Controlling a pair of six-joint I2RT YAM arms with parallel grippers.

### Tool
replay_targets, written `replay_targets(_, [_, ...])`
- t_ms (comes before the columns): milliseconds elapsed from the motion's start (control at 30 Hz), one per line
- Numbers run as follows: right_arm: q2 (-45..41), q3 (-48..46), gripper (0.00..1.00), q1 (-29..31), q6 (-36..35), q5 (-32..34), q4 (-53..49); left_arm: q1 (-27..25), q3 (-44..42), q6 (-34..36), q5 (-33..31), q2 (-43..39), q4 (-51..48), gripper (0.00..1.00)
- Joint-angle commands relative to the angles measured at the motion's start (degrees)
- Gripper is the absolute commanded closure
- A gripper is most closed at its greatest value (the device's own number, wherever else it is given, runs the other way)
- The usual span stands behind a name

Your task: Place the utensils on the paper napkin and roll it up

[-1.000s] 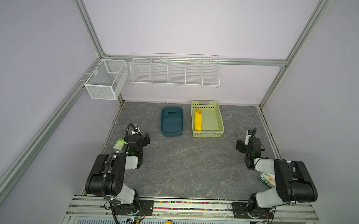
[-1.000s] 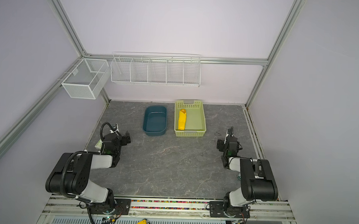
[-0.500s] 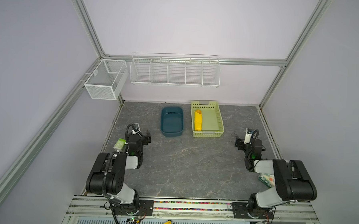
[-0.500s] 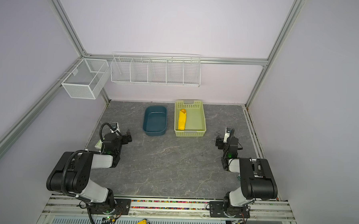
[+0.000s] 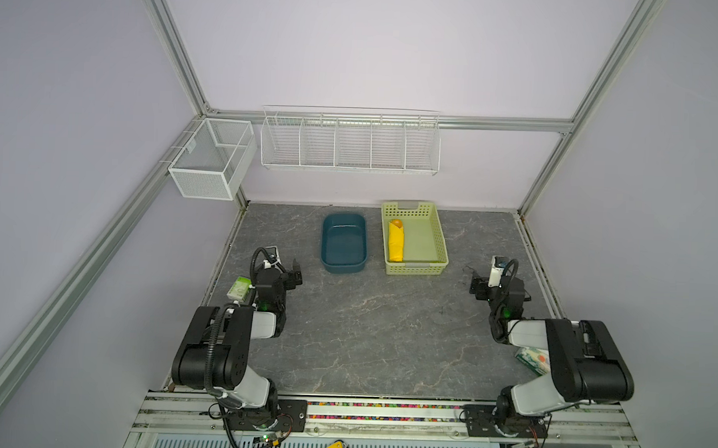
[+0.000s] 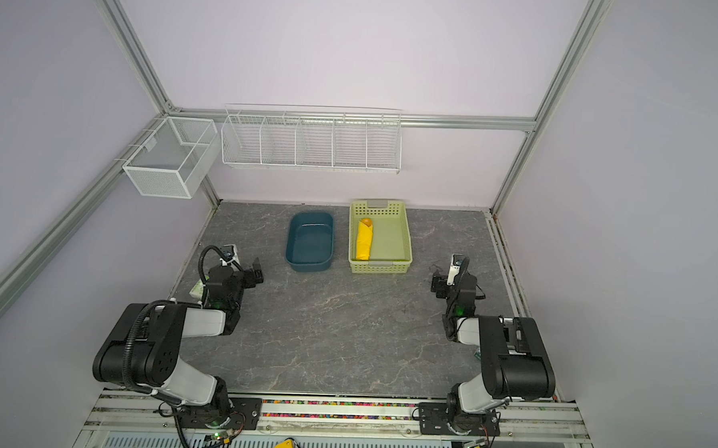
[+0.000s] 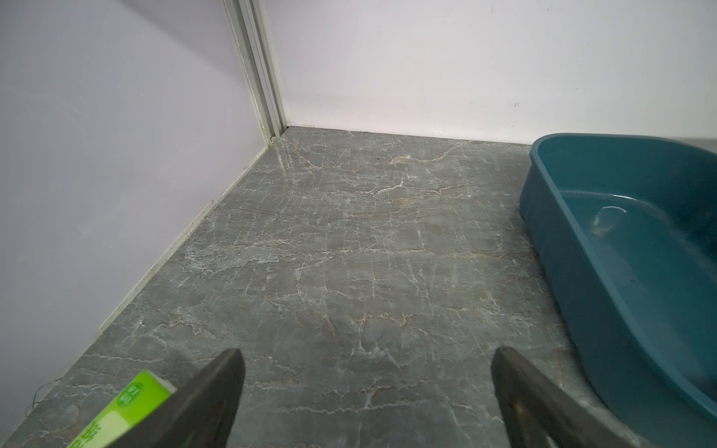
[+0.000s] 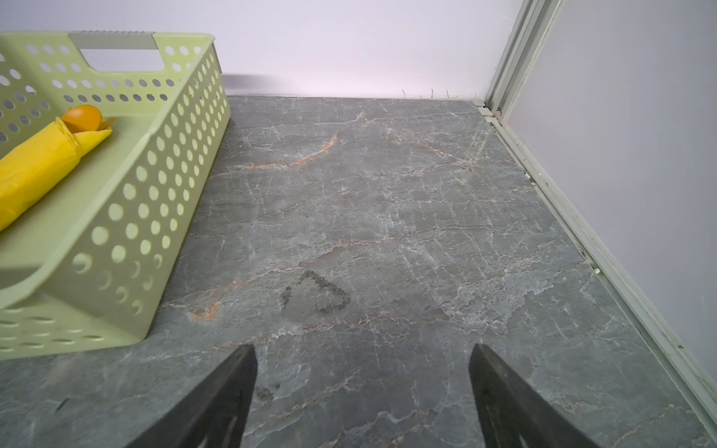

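Shifted a little since a second ago: right wrist, nudged toward 9 o'clock, white camera now showing on top; left arm all but unmoved. Clock read on the top views, 12 at the back wall.

- Grey marbled tabletop [image 5: 370, 317]: bears all floor items below.
- White wire rack [image 5: 349, 143], five bays, hung on the back wall at 12.
- White mesh box [image 5: 210, 164], hung on the side wall at 10.
- Left arm, folded low at 8; left gripper [image 7: 366, 353] at 9, fingers spread wide over bare stone, grasping nothing.
- Right arm, folded low at 4; right gripper [image 8: 362, 346] at 3, fingers likewise released, grasping nothing.
- Pale green basket [image 5: 415, 269], perforated, at 1, well apart from both grippers.
- Teal tub [image 5: 343, 266], just beside the basket, at 11 to 12.
- Yellow paper napkin [image 5: 396, 245], rolled into a tube, lying inside the basket along its 9 o'clock wall, long axis 12 to 6.
- White-and-teal tissue pack [image 5: 532, 359] at 4, partly hidden under the right arm.
- Green-white packet [image 5: 239, 288] at 9 by the table edge, just beside the left gripper.
- Orange utensils [image 8: 83, 116]: spoon bowl and a sliver of a second piece poking out of the roll's 12 o'clock end; remainder hidden within.
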Motion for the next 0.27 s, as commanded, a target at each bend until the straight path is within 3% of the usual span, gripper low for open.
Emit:
replay_targets(0, [0.14,-0.38,0.12,-0.2,-1.42,-0.54,1.57,0.39,1.02,-0.31,0.78,0.44,0.59,0.01])
replay_targets(233, [-0.76,-2.55,0.12,0.27,-2.16,-0.59,4.93,0.39,0.92,-0.33,0.83,0.44,0.65,0.01])
